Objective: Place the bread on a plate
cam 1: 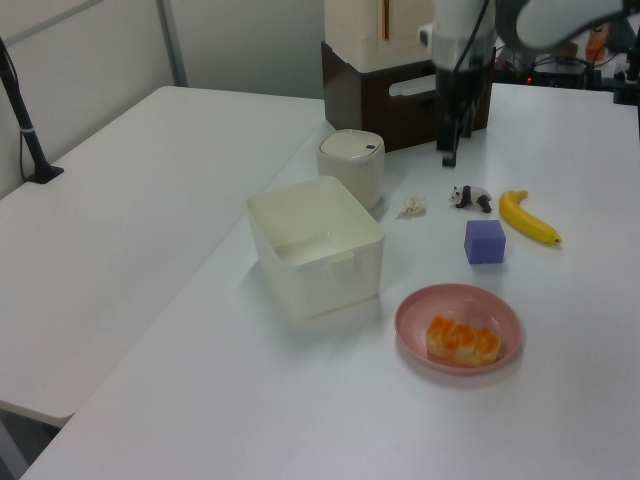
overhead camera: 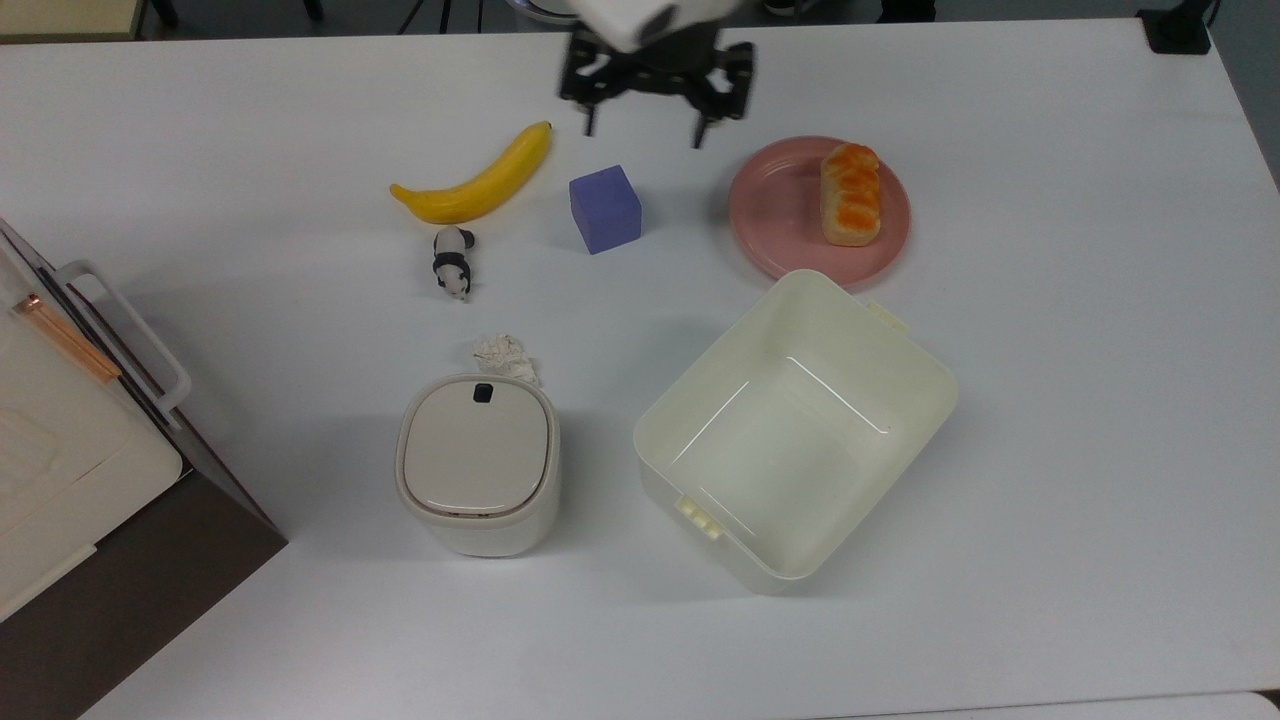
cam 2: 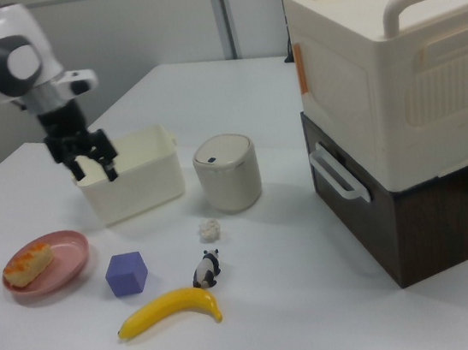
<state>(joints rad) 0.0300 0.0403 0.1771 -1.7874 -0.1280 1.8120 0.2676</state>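
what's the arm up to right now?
Nothing is in its grasp. The bread lies on the pink plate, so the placing looks done. The gripper is open and empty, raised above the table away from the plate, near the table's top edge in the top view. The cream tub beside the plate is empty, and the panda figure and lidded bin stand untouched.

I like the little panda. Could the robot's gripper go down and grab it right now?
Probably yes. The gripper hangs open and empty above the table, and the panda lies in the open, apart from the banana and the purple cube, so nothing blocks the way down.
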